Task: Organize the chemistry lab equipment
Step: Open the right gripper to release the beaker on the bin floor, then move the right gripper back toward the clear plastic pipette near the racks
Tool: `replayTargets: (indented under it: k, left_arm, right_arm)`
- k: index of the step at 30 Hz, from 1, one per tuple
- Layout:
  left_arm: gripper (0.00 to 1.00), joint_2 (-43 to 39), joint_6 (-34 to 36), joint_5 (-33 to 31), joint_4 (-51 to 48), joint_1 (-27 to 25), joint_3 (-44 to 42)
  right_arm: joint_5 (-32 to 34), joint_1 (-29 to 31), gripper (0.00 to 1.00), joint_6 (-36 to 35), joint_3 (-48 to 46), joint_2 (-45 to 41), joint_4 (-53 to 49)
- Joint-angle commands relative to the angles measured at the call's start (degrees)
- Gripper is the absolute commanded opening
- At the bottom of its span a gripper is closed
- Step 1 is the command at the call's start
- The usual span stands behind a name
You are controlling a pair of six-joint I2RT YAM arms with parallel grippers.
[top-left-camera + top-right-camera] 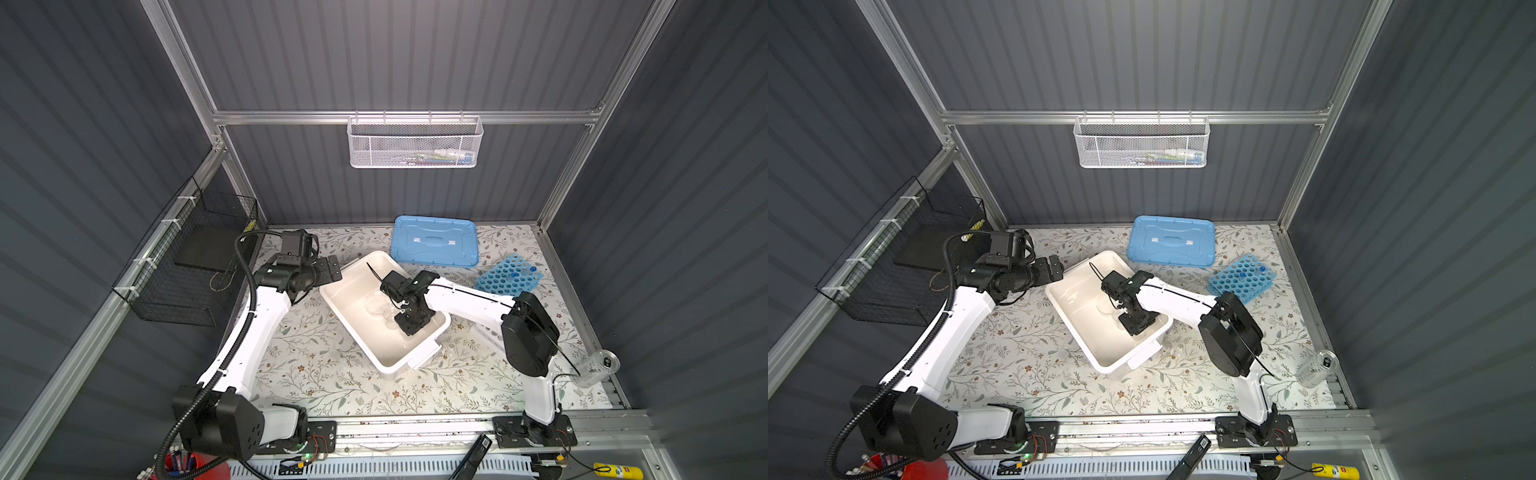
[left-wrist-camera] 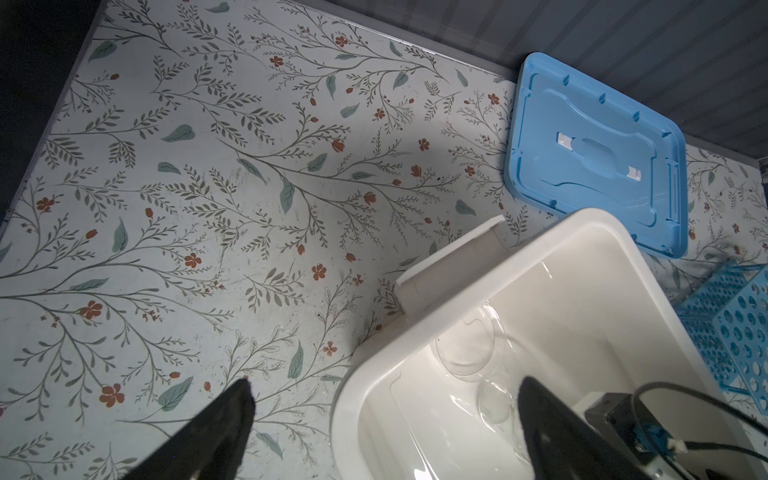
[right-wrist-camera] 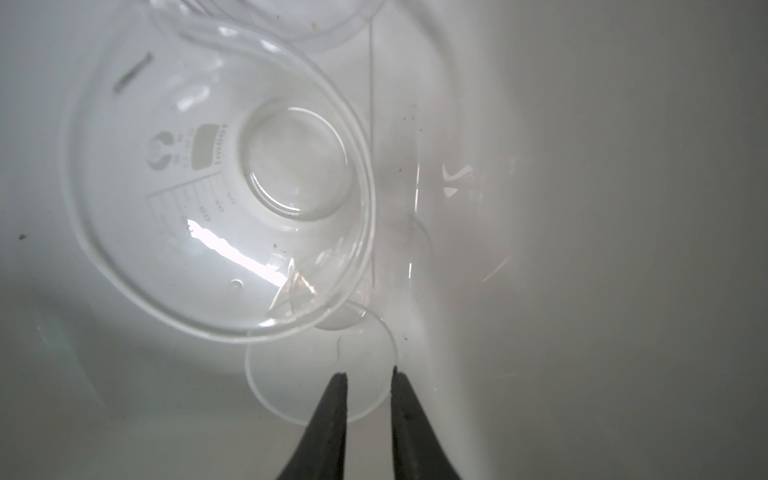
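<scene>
A white bin sits askew in the middle of the desk. It holds clear glassware: a marked beaker, a small round dish just beside it, and a wider dish.

The right gripper reaches into the bin. Its fingers are parted by a narrow gap over the small dish and grip nothing. The left gripper is spread wide and empty at the bin's far-left rim.

A blue lid lies flat at the back edge. A blue rack near the right edge carries two blue-capped tubes. A clear cup stands at the front right corner.

The desk top is floral and the walls are dark and ribbed. A white mesh basket hangs on the back wall and a black wire basket on the left wall.
</scene>
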Motion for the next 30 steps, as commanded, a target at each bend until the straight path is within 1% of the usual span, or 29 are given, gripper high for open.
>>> replayTargets:
  k: [1,9,12,20,24,30]
  left_arm:
    - [1.0,-1.3,1.31,0.94,-0.19,0.52,-0.68]
    - [1.0,-1.5,0.98,1.2,0.34,0.61,-1.37]
    - [1.0,-1.58,0.86,1.46,0.61,0.61,-1.5]
    - [1.0,-1.57,0.87,1.47,0.34,0.69,-0.7]
    - [1.0,-1.31,0.57,2.17,0.04,0.69,0.11]
    - [1.0,0.72,0.66,2.97,-0.6,0.61,3.71]
  right_arm:
    - [1.04,-0.33,0.27,-0.12,1.34,-0.63,-2.39]
    - [3.44,-0.6,0.41,-0.89,5.51,-3.68,-6.87]
    - [3.9,-0.77,0.44,-1.24,7.63,-3.91,-8.13]
    - [3.29,-0.86,0.46,-0.91,12.07,-5.14,-9.37]
    - [4.87,-1.16,0.47,-0.14,17.02,-7.23,-11.18]
    - [5.96,-5.51,0.5,2.88,24.92,-10.41,-12.29]
